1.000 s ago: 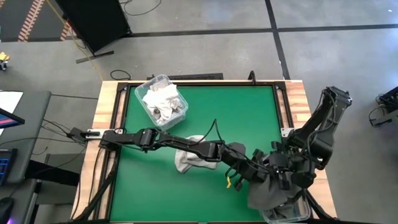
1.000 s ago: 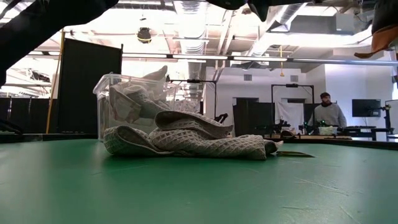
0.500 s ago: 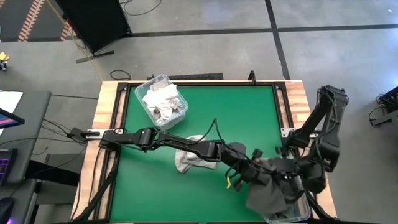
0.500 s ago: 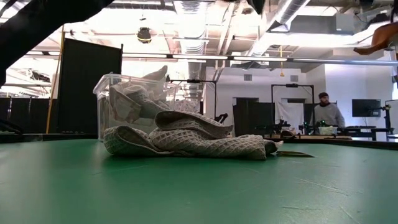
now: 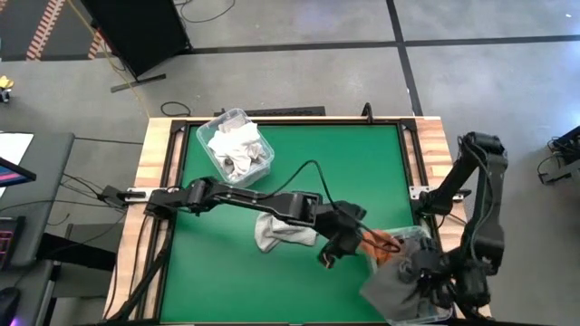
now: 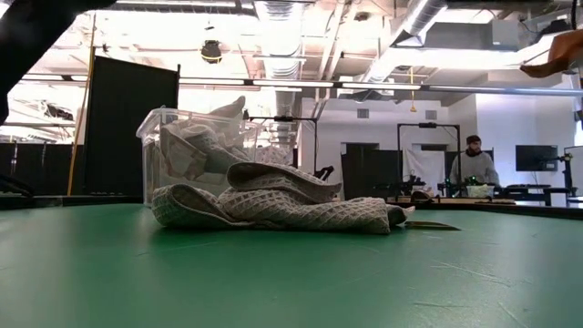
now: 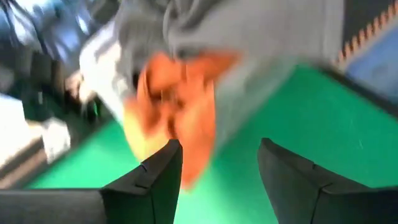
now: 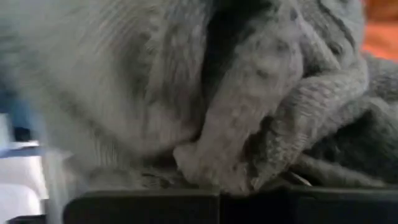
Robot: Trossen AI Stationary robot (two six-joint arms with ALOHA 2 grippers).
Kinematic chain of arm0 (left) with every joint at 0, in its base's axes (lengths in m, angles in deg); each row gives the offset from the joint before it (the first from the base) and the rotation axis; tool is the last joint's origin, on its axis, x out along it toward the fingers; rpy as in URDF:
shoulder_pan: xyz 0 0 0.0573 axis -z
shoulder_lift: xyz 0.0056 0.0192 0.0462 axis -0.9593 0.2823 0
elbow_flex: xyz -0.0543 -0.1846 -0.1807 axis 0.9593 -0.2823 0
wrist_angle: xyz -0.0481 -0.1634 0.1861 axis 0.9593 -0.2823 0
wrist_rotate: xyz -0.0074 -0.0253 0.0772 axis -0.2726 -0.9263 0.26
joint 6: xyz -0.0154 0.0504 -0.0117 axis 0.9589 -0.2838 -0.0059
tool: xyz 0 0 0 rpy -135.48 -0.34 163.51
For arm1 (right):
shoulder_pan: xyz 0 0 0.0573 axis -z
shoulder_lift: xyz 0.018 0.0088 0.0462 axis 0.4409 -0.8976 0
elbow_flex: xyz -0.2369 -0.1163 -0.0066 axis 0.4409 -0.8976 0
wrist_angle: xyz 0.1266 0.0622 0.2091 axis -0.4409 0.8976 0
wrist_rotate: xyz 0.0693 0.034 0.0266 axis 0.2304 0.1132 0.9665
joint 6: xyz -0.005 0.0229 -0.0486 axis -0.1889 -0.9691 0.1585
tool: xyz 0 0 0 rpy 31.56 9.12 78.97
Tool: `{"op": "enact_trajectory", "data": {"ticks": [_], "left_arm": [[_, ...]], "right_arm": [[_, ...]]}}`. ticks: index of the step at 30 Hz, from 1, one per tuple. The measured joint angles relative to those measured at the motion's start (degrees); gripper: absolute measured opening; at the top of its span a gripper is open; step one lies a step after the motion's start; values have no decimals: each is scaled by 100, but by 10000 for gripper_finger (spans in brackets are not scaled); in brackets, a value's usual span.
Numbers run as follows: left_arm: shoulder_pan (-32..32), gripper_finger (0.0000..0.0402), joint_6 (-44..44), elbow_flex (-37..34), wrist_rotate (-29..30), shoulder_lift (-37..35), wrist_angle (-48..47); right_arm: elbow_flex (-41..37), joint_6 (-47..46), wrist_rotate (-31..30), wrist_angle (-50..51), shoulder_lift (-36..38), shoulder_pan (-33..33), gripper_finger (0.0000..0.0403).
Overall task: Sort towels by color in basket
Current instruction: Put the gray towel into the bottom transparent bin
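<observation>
Your right gripper point(image 5: 426, 288), lower right, has jaws pinching the grey towel point(image 5: 399, 282). Your left gripper point(image 5: 349, 243) has half-open jaws. Lifting may drag the orange towel point(image 5: 384, 246) out.

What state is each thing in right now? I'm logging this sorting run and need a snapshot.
Left gripper: open, empty, just off the orange towel.
Right gripper: shut on the dark grey towel.
Orange towel: lying in the near right bin.
Dark grey towel: bunched, draped over that bin's edge.
Near right bin: holds both towels.
Pale grey towel: crumpled on the mat.
Far left bin: upright, holds white towels.
</observation>
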Motion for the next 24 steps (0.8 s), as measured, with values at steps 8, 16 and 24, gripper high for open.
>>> {"op": "enact_trajectory", "data": {"ticks": [8,16,24], "left_arm": [[-2,199,273,0,304,-560,-2054],[-37,199,602,-60,415,-610,-3648],[-119,199,820,-1028,590,-618,-4157]], "right_arm": [[-150,127,641,-210,-822,389,23],[-146,237,981,-193,-896,732,23],[170,187,1143,40,-577,747,117]]}}
